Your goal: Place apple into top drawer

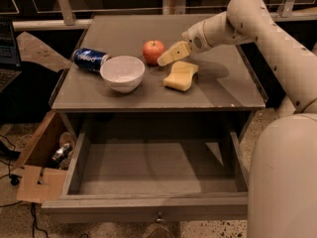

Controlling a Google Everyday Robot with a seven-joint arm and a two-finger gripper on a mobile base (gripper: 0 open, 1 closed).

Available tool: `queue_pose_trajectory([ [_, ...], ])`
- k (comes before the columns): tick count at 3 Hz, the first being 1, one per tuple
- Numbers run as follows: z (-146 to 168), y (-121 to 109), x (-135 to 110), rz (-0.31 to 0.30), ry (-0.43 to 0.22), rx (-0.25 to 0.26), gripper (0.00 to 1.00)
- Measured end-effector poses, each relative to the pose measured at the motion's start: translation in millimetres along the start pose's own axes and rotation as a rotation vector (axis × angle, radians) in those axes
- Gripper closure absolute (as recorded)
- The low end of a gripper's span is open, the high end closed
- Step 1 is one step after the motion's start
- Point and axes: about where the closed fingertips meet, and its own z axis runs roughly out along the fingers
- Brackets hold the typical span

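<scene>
The red-orange apple sits on the grey table top, behind and right of the white bowl. My gripper reaches in from the right on the white arm, its pale tip just right of the apple and close to it. It holds nothing that I can see. The top drawer is pulled open below the table top, its flat bottom bare, with a small metal knob on its front.
A yellow sponge lies on the table just in front of the gripper. A blue can lies on its side left of the bowl. An open cardboard box stands on the floor at the left. My white body fills the lower right.
</scene>
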Motion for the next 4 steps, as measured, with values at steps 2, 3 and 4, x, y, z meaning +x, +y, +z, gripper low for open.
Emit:
queue_pose_trajectory([
  [2,23.9,5.0,-6.8,-0.002,0.005,-0.036,0.00],
  [3,34.8,10.9,-6.0,-0.007,0.021,-0.056,0.00],
  [4,44.8,18.8,-4.5,-0.014,0.037,-0.082,0.00],
])
